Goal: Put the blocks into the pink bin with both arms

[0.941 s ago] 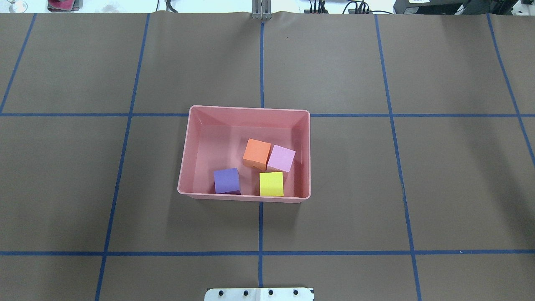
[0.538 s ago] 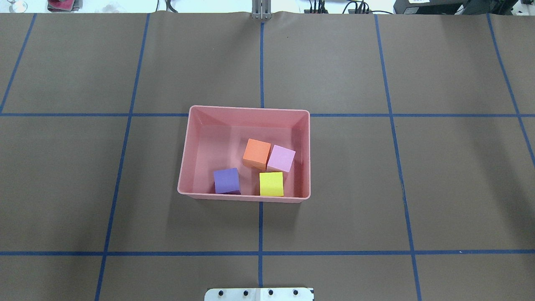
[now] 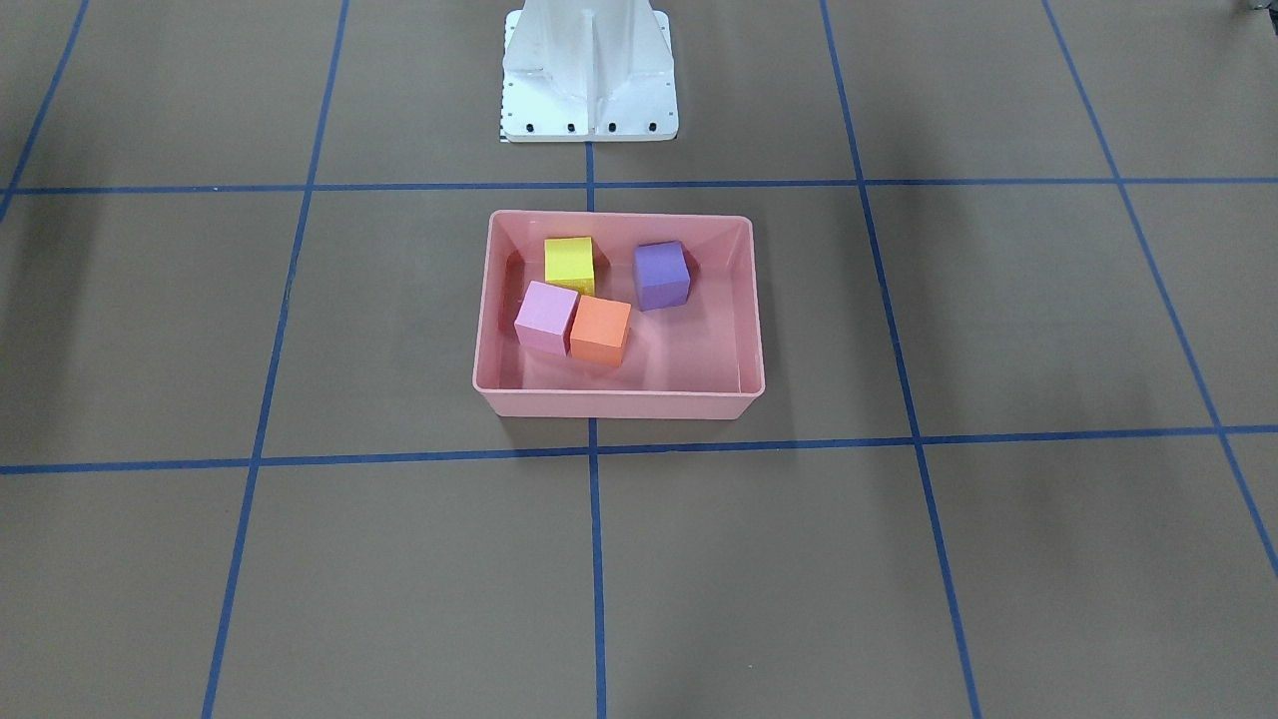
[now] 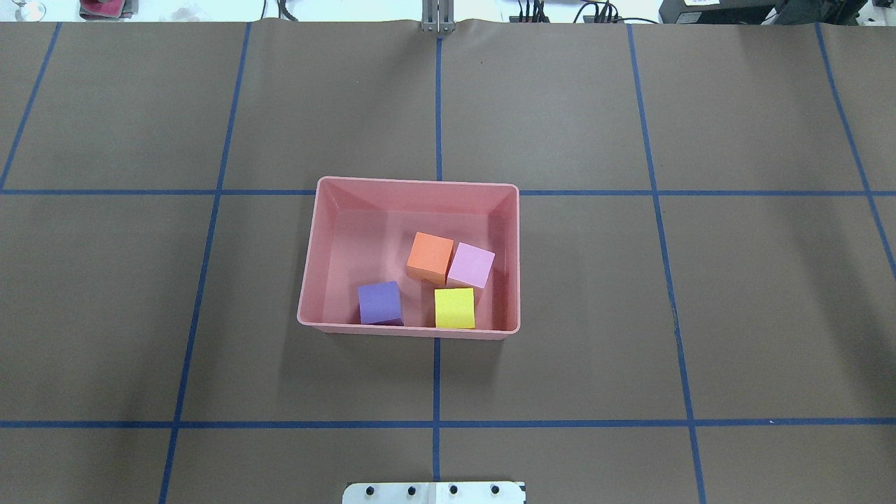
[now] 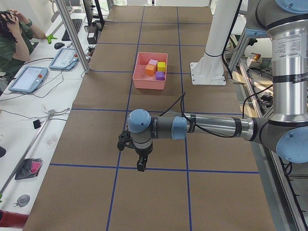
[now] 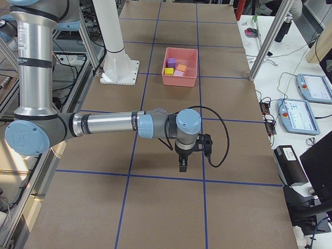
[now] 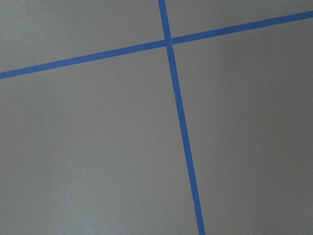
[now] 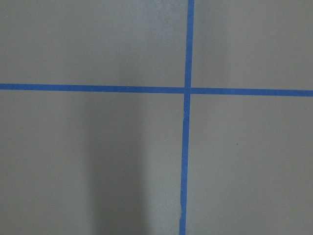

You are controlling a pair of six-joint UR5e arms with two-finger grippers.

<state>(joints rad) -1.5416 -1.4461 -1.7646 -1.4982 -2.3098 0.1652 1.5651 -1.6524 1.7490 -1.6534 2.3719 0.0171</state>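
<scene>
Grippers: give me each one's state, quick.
Left gripper: cannot tell, seen only from the side.
Right gripper: cannot tell, seen only from the side.

The salmon-pink bin [image 4: 413,181] holds yellow, purple, orange and light-pink blocks [image 4: 454,308] [image 4: 379,302] [image 4: 430,256] [image 4: 471,265] on a blue-gridded brown table [image 4: 560,105].

Pink bin [image 4: 413,180] sat mid-bench, top open, walls all round. Purple block [image 4: 379,302] and yellow block [image 4: 454,308] sat at its robot-side wall. Orange block [image 4: 430,256] touched light pink block [image 4: 471,266] mid-floor, toward the robot's right. Bare bin floor ran along the operator-side and left walls. White pedestal [image 3: 589,70] stood mid robot-side edge. Left gripper [image 5: 141,166] hung well above the table toward the left end and right gripper [image 6: 182,167] toward the right end, both well apart from the bin.
</scene>
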